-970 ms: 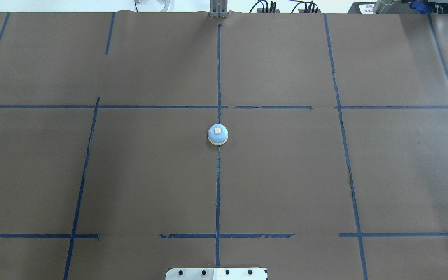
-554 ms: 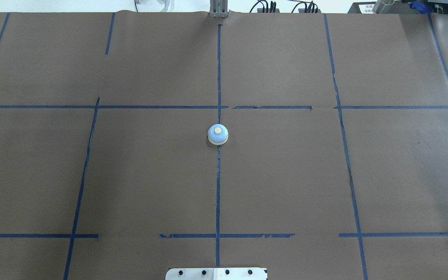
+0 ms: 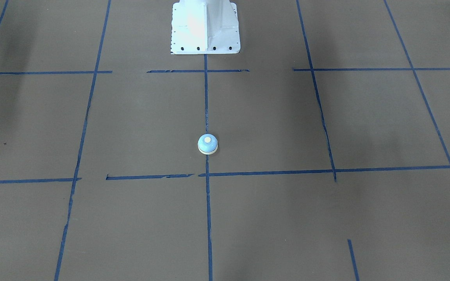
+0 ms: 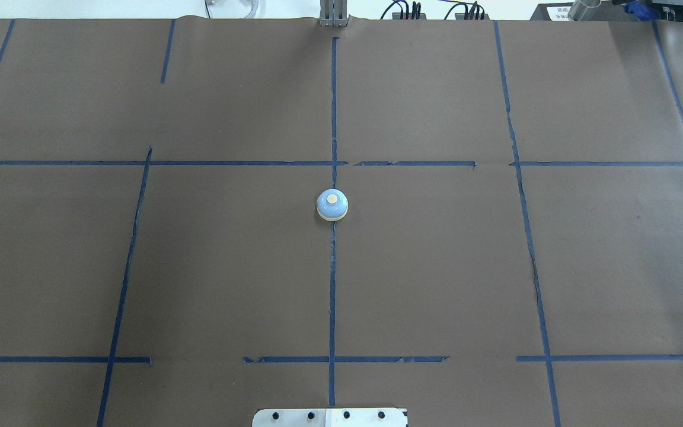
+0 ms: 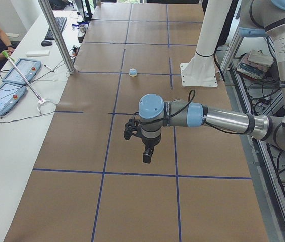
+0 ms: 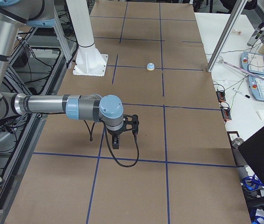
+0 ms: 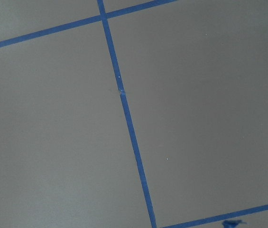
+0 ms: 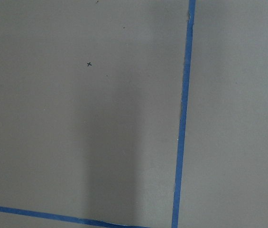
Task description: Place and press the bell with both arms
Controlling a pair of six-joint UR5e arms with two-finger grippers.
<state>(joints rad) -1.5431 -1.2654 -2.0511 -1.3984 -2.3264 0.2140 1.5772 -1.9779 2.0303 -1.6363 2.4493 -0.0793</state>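
whether the jaws of the left arm (image 5: 223,120) are spread or pressed together cannot be told, since they are seen only from the side, hung above the surface (image 4: 436,267). the same holds for the jaws of the right arm (image 6: 47,103). the bell (image 4: 332,205) is held by neither; it is stood upright, button up, on the middle tape line (image 4: 332,284), well apart from both arms. over the last second no shift is seen from overhead: the bell has not been moved. placing is judged done, and pressing not yet begun.
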